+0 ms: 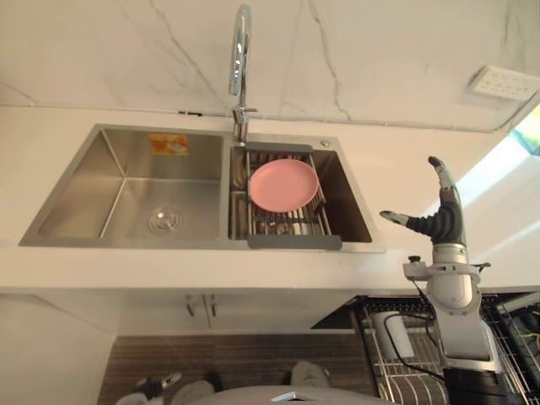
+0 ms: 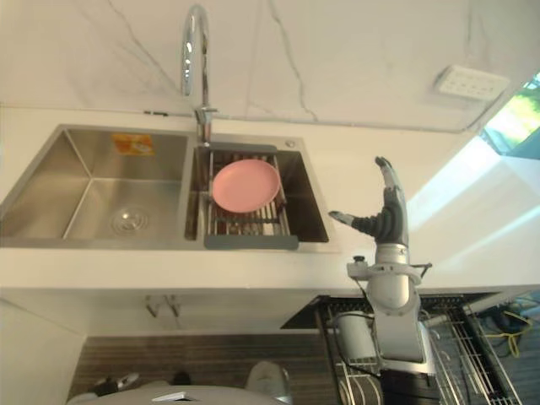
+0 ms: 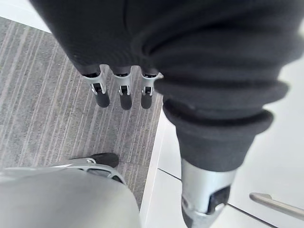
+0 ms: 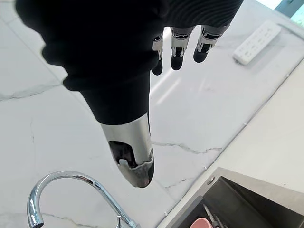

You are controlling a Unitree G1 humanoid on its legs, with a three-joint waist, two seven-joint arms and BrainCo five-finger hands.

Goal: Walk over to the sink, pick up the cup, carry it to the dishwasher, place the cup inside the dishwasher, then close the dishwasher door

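My right hand point(image 1: 439, 221) is raised over the white counter just right of the sink point(image 1: 93, 186). Its fingers point(image 4: 176, 52) are straight, the thumb is spread, and it holds nothing. Below the counter edge the dishwasher's wire rack point(image 1: 405, 375) is pulled out. In that rack stands a pale cup-like thing point(image 1: 393, 333), partly behind my right arm. My left hand point(image 3: 121, 92) hangs low beside a white cabinet front, fingers straight toward the striped floor, holding nothing.
A pink plate point(image 1: 283, 185) lies on a drain rack point(image 1: 287, 226) across the sink's right basin. A tall chrome faucet point(image 1: 240, 59) rises behind the divider. A white socket strip point(image 1: 504, 83) is on the marble wall. A cabinet handle point(image 3: 275, 204) is beside my left hand.
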